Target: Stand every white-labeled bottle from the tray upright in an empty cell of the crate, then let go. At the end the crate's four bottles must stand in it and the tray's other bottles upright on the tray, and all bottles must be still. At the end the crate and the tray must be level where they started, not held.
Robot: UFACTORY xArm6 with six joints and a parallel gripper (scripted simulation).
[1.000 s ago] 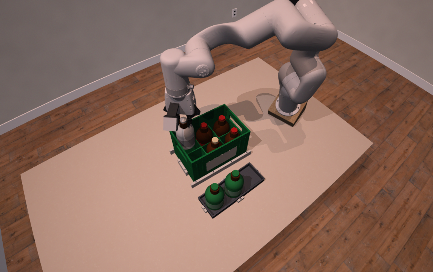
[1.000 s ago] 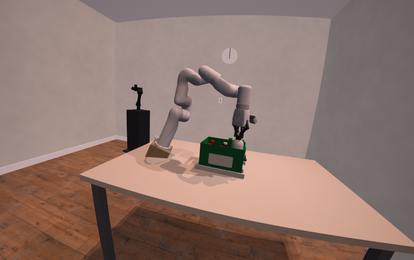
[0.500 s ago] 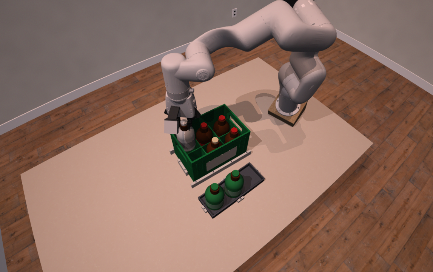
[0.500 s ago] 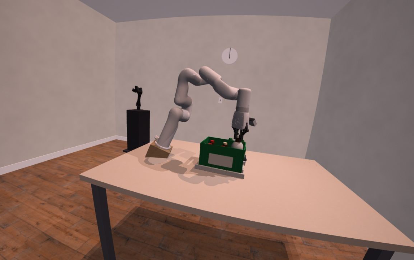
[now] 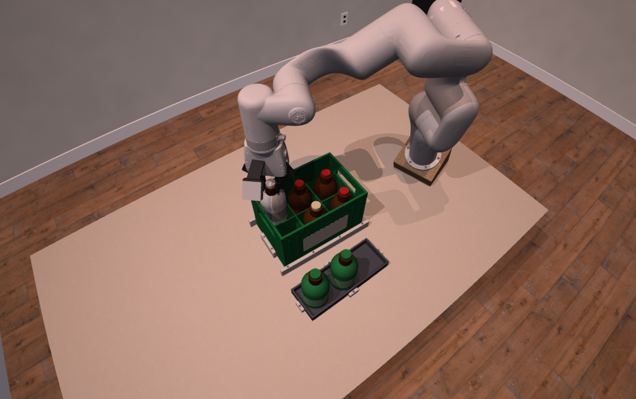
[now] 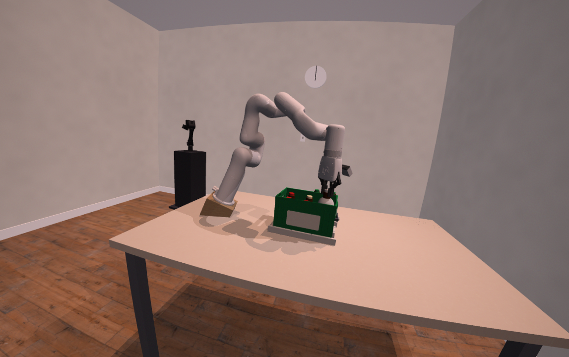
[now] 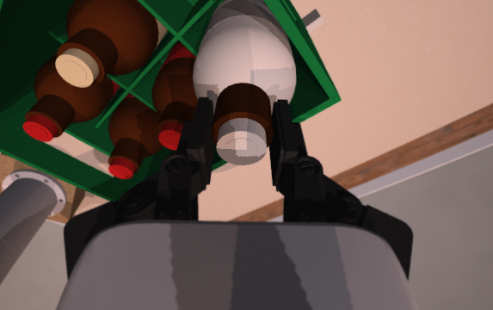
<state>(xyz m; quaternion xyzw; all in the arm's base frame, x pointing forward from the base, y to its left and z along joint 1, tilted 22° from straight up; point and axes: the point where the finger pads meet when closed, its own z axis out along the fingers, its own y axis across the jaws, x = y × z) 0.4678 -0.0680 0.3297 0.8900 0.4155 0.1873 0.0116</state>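
Observation:
My gripper [image 5: 270, 185] [image 6: 330, 191] [image 7: 243, 118] is shut on the brown neck of a white-labeled bottle [image 5: 275, 206] [image 6: 326, 200] [image 7: 244, 65]. The bottle hangs upright, its body partly down in the far left corner cell of the green crate [image 5: 294, 251] [image 6: 281, 218] [image 7: 316, 78]. Four brown bottles stand in the crate: three with red caps [image 5: 299, 195] [image 5: 325, 182] [image 5: 342, 196] and one with a cream cap [image 5: 315, 210] [image 7: 78, 68]. The crate's near left cell [image 5: 288, 226] is empty. I cannot tell whether the held bottle touches the cell floor.
A dark tray [image 5: 375, 254] lies in front of the crate with two green bottles [image 5: 315, 287] [image 5: 344, 268] upright on it. The arm's base [image 5: 421, 161] stands behind the crate to the right. A black pedestal [image 6: 189, 176] stands on the floor beyond the table.

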